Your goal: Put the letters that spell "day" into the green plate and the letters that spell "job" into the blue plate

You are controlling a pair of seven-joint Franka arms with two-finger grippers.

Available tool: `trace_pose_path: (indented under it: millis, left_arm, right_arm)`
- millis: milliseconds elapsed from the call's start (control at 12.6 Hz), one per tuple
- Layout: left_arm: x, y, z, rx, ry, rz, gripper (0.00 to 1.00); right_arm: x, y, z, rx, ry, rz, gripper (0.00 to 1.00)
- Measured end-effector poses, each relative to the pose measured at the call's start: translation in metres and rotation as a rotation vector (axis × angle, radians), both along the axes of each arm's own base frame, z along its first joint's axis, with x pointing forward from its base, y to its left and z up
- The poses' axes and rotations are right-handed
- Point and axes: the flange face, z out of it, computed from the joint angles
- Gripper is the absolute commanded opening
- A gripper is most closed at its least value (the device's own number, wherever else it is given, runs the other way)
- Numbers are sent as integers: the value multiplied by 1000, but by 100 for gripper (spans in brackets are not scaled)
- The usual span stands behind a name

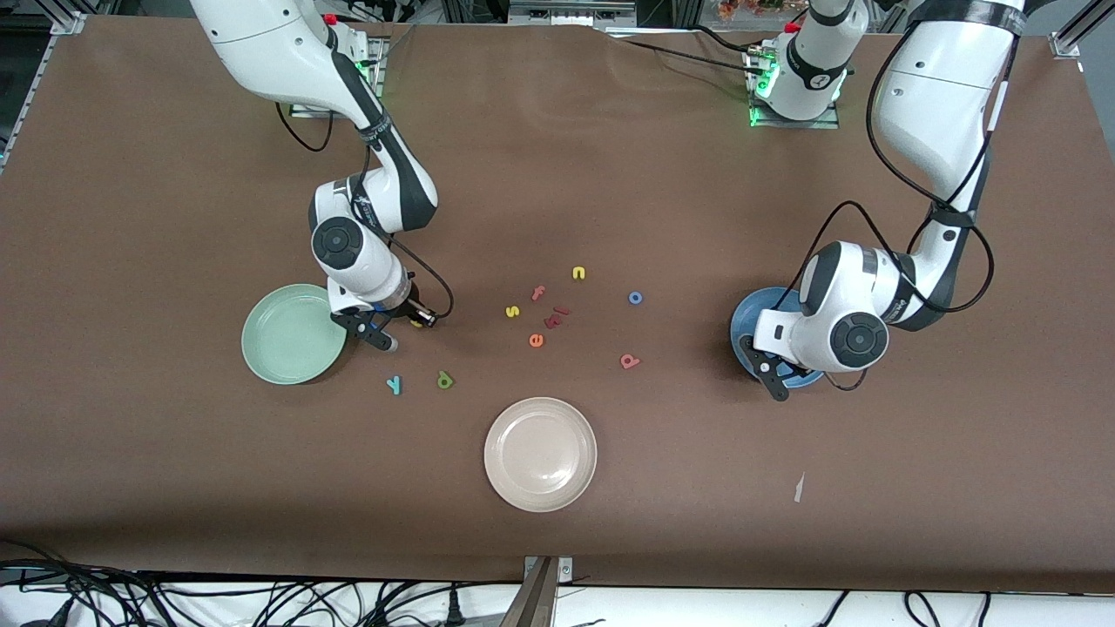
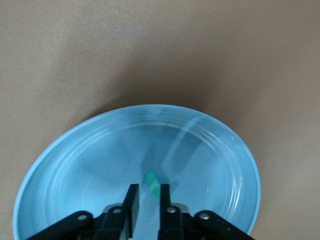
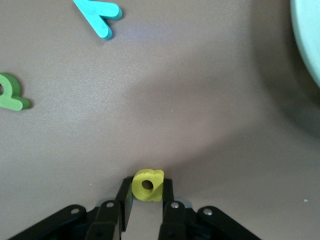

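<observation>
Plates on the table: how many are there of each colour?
Green plate: 1
Blue plate: 1
Beige plate: 1
Total: 3

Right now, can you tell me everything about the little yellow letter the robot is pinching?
The yellow letter is a small, thick piece that looks like soft foam, with a round hole through it. It lies flat, pinched between the fingers of the right gripper, low over the brown table, beside the green plate. Only the fingers clearly touch it.
</observation>
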Motion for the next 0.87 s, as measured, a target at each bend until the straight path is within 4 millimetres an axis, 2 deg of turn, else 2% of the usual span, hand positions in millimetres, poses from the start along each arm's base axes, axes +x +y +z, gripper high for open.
trace_pose_path:
  millis: [238,397,477,636,874]
  left_arm:
    - [0,-7,9,1,1,34,100]
    - [-3,-24,30,19,5,144,100]
    - [-6,-38,40,30,4,208,100]
    - [-16,-71,52,51,8,331,100]
    - [-32,-111,53,97,18,521,100]
  right_arm:
    - [8,4,8,-5,41,15,0]
    - [23,0,26,-7,95,61,0]
    - [32,-10,34,-8,116,100,0]
    - [45,-47,47,-13,157,228,0]
    - [52,-108,59,-5,218,461,0]
